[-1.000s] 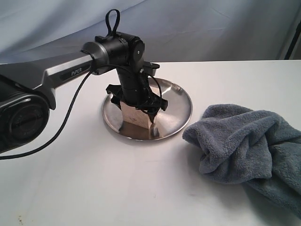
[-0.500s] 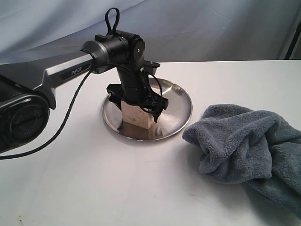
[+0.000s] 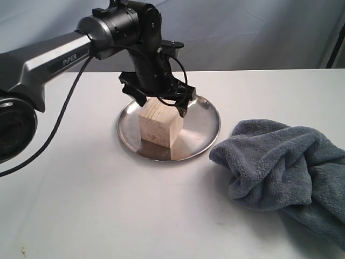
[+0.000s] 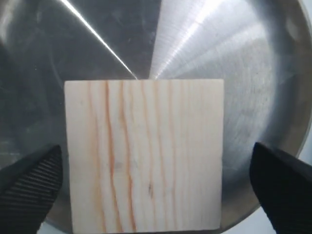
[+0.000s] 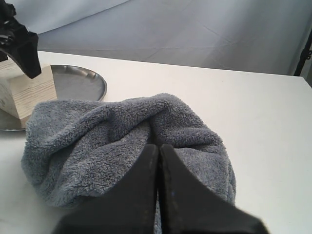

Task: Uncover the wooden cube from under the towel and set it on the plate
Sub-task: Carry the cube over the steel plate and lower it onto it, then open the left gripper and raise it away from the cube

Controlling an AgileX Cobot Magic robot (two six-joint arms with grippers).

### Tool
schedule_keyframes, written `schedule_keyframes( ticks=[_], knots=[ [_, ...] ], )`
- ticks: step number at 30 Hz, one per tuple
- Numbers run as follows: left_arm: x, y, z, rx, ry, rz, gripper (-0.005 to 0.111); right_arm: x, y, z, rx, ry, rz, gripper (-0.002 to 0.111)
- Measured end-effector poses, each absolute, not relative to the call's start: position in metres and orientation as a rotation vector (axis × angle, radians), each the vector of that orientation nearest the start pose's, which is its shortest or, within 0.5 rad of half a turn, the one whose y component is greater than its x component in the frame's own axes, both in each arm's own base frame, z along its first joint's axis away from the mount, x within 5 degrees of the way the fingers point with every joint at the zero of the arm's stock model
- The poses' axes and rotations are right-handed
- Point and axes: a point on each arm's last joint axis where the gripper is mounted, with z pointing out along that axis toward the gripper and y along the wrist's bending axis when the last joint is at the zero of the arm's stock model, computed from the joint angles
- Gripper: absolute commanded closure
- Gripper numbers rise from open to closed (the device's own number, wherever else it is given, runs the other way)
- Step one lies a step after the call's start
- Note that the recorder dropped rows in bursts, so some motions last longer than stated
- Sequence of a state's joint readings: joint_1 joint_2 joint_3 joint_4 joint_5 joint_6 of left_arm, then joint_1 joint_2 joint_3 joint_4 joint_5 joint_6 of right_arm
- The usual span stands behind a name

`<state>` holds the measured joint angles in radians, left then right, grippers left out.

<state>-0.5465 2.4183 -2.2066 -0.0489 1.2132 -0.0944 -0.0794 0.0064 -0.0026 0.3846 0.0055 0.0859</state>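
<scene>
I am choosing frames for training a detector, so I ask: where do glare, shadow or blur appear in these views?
Exterior view: sharp; the plate mirrors the wooden cube, soft shadow under the towel. Left wrist view: bright glare streaks across the plate; cube grain sharp. Right wrist view: the right gripper is a dark, almost featureless shape; towel fibres clear.

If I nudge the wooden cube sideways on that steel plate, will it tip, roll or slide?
Probably slide: the wooden cube sits flat on the plate, whose brushed steel looks smooth and shiny. Tipping seems unlikely, since it is as wide as tall with flat faces; rolling even less. It looks like solid wood, so likely stiff and light.
</scene>
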Motion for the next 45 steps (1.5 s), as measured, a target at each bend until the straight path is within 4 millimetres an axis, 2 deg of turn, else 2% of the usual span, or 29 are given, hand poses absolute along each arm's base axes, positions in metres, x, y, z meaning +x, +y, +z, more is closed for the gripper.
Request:
schedule_keyframes(
  ticks=[4,7,8,9,10,11,12,14,18,22,26,33,36,37,45],
  knots=[
    [0.431,-0.267,0.205,0.633,2.821,-0.191,0.012,0.056,-0.004,0.213,0.406,1.445,0.317,0.105],
    [0.429,-0.266,0.219,0.629,2.796,-0.202,0.026,0.056,-0.004,0.213,0.406,1.445,0.317,0.105],
    [0.428,-0.266,0.222,0.627,2.791,-0.208,0.041,0.056,-0.004,0.213,0.406,1.445,0.317,0.105],
    [0.427,-0.265,0.226,0.625,2.783,-0.214,0.05,0.056,-0.004,0.213,0.406,1.445,0.317,0.105],
    [0.427,-0.265,0.227,0.624,2.781,-0.215,0.069,0.056,-0.004,0.213,0.406,1.445,0.317,0.105],
    [0.427,-0.265,0.229,0.624,2.778,-0.216,0.077,0.056,-0.004,0.213,0.406,1.445,0.317,0.105],
    [0.426,-0.265,0.23,0.624,2.776,-0.217,0.095,0.056,-0.004,0.213,0.406,1.445,0.317,0.105],
    [0.426,-0.264,0.234,0.622,2.769,-0.219,0.107,0.056,-0.004,0.213,0.406,1.445,0.317,0.105],
    [0.425,-0.264,0.239,0.54,2.781,-0.236,0.106,0.056,-0.004,0.213,0.406,1.445,0.317,0.105],
    [0.42,-0.26,0.257,0.49,2.764,-0.251,0.107,0.056,-0.004,0.213,0.406,1.445,0.317,0.105],
    [0.405,-0.246,0.269,0.499,2.78,-0.233,0.107,0.056,-0.004,0.213,0.406,1.445,0.317,0.105],
    [0.391,-0.192,0.277,0.426,2.851,-0.18,0.107,0.056,-0.004,0.213,0.406,1.445,0.317,0.105],
    [0.384,-0.158,0.281,0.343,2.884,-0.157,0.107,0.056,-0.004,0.213,0.406,1.445,0.317,0.105],
    [0.379,-0.137,0.283,0.302,2.897,-0.137,0.107,0.056,-0.004,0.213,0.406,1.445,0.317,0.105],
    [0.351,-0.055,0.305,0.088,2.892,-0.037,0.107,0.056,-0.004,0.213,0.406,1.445,0.317,0.105]
  ],
)
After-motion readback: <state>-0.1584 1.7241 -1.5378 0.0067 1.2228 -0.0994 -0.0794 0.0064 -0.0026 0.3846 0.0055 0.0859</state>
